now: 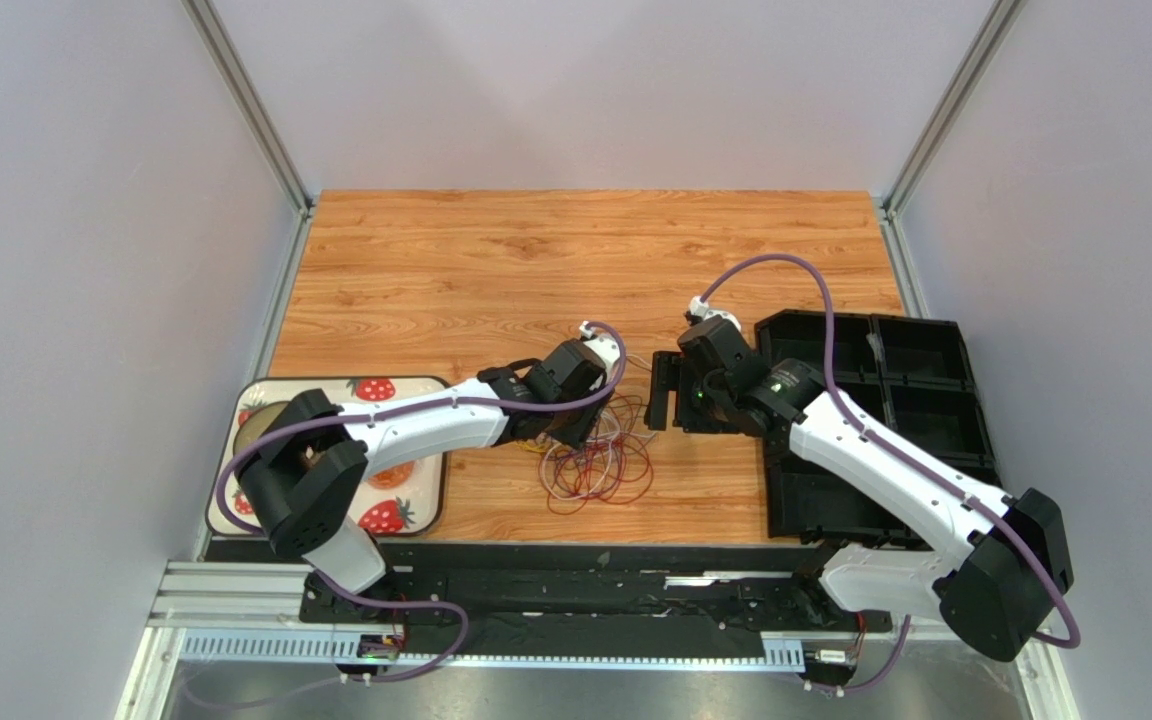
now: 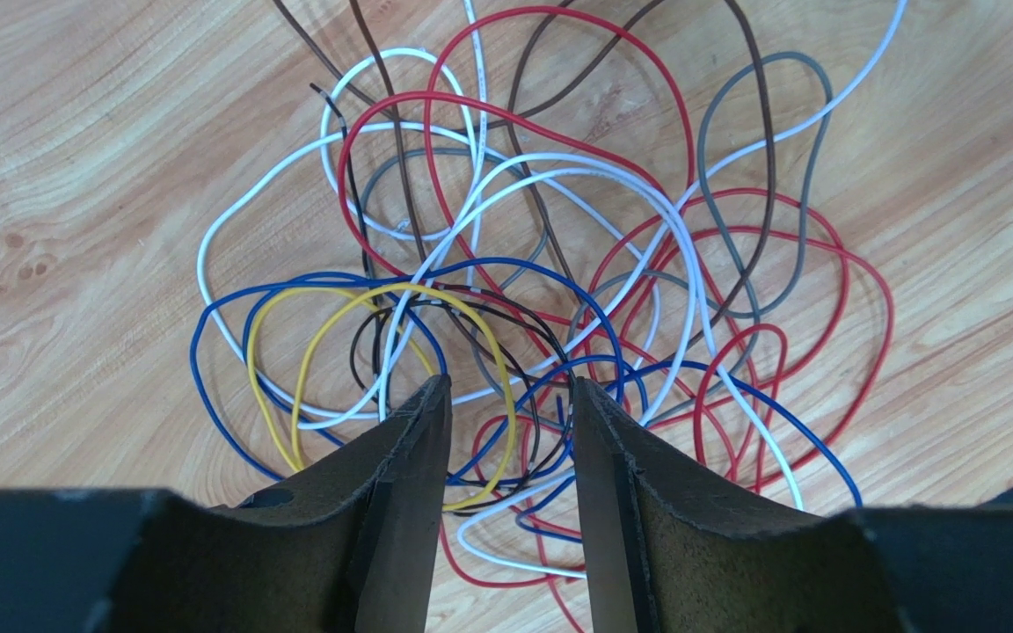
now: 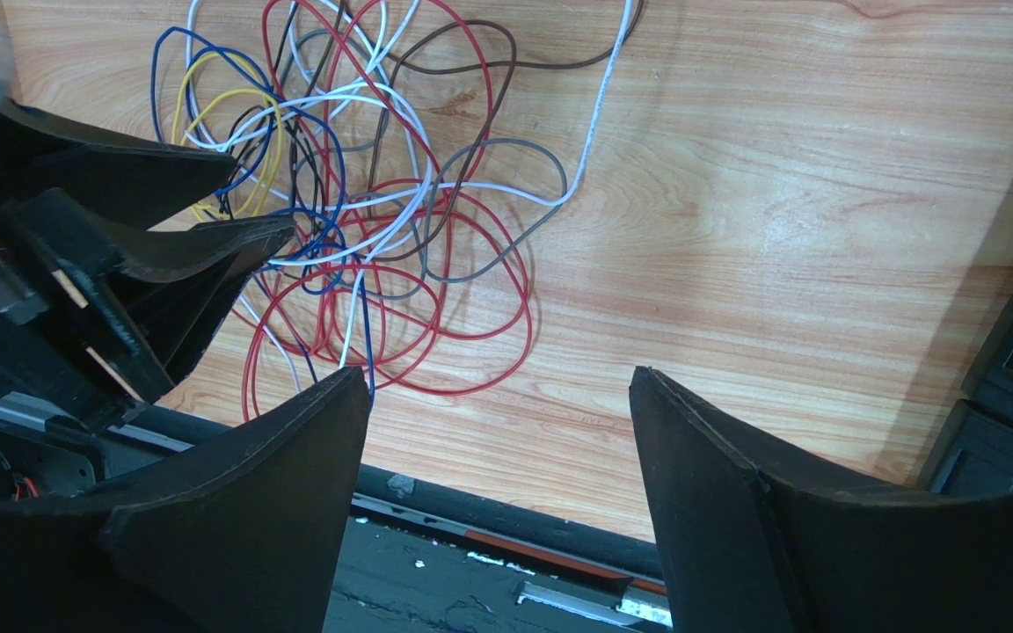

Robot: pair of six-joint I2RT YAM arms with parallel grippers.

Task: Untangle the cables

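Item 1, cables (image 2: pixel 525 303): one loose tangle of thin wires in red, white, blue, yellow, grey and dark brown. It lies flat on the tabletop (image 1: pixel 537 255), near the front edge and about midway between the two arms. The loops overlap too much for me to follow any single wire.

Item 2, left arm: I see it reach from its base at the front left, rightward and low across the tabletop, with the wrist bent down over the tangle. The left end effector (image 2: pixel 509 389) hangs over the near side of the heap. Its fingers (image 2: pixel 393 501) stand apart with a clear gap. Blue, yellow and dark loops show through that gap, and nothing is pinched, so I count it released.

Item 3, right arm: it runs from the front right base up and leftward, passing over the black bin (image 1: pixel 898 360). The wrist is turned toward the centre. The right end effector (image 3: pixel 499 383) is spread wide, its jaws over bare wood just beside the right edge of the tangle. It holds nothing, and its left finger does not touch the nearest red loop.

Item 4, black bin: it has several compartments and sits at the right side of the tabletop.

Item 5, strawberry tray (image 1: pixel 387 387): it sits at the front left, partly under the left arm.
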